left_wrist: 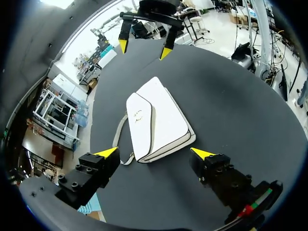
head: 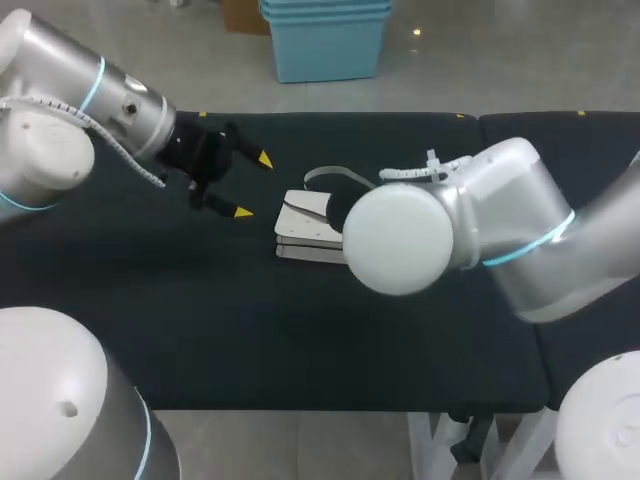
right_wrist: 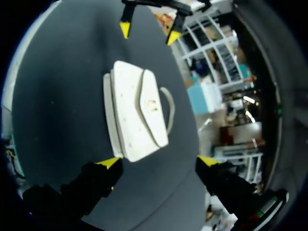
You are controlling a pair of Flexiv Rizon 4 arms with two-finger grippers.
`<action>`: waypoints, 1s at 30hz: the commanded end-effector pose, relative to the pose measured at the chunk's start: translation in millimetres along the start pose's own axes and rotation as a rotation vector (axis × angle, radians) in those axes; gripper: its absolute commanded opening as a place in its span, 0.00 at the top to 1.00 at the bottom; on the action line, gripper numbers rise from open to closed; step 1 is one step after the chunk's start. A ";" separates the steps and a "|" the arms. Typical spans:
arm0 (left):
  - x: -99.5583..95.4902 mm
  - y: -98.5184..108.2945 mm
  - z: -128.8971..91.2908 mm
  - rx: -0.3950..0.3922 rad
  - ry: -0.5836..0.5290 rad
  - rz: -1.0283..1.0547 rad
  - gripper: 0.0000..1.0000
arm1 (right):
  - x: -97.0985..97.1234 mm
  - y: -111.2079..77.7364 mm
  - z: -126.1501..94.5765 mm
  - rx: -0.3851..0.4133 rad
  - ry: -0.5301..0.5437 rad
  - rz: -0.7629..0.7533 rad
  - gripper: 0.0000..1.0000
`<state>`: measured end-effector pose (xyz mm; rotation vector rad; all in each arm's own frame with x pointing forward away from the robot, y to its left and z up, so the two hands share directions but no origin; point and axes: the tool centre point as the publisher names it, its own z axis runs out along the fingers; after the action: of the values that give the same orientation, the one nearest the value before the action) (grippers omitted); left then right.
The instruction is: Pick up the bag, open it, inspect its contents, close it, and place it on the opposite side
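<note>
A white flap bag [head: 303, 228] with a grey strap lies flat and closed on the black table [head: 200, 330], partly hidden by my right arm's wrist in the head view. My left gripper [head: 247, 185] hangs open just left of the bag, nothing between its fingers. In the left wrist view the bag [left_wrist: 156, 120] lies ahead of my open left gripper [left_wrist: 154, 153]; my right gripper [left_wrist: 144, 49] stands open beyond it. In the right wrist view the bag [right_wrist: 137, 115] lies ahead of my open right gripper [right_wrist: 158, 161], the left gripper [right_wrist: 149, 32] beyond it.
The bag's strap [head: 322, 175] loops out toward the far side of the table. A seam [head: 482, 135] splits the black table top at the right.
</note>
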<state>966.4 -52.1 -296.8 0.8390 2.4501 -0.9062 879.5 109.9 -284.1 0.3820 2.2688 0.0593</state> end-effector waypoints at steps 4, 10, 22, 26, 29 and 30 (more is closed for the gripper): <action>-5.2 -2.3 16.8 0.061 -0.112 0.084 0.00 | 16.9 -5.1 15.0 -0.044 -0.296 -0.032 0.00; -11.6 -6.3 27.7 0.061 -0.146 0.126 0.00 | 26.7 -0.8 25.7 -0.046 -0.325 -0.064 0.18; -24.0 -13.5 41.7 0.066 -0.160 0.149 0.00 | 42.2 10.1 55.2 -0.069 -0.283 -0.111 0.54; -26.6 -13.7 45.4 0.066 -0.160 0.153 0.00 | 44.7 11.1 63.7 -0.073 -0.267 -0.118 0.54; -28.2 -13.2 47.6 0.065 -0.155 0.154 0.00 | 46.3 9.9 68.9 -0.071 -0.259 -0.118 0.53; -28.8 -13.0 48.3 0.066 -0.153 0.154 0.00 | 46.6 9.4 70.7 -0.071 -0.257 -0.118 0.53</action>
<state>982.2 -101.7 -307.4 0.9269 2.2047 -0.9558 903.1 128.2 -354.8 0.2172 2.1912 0.0287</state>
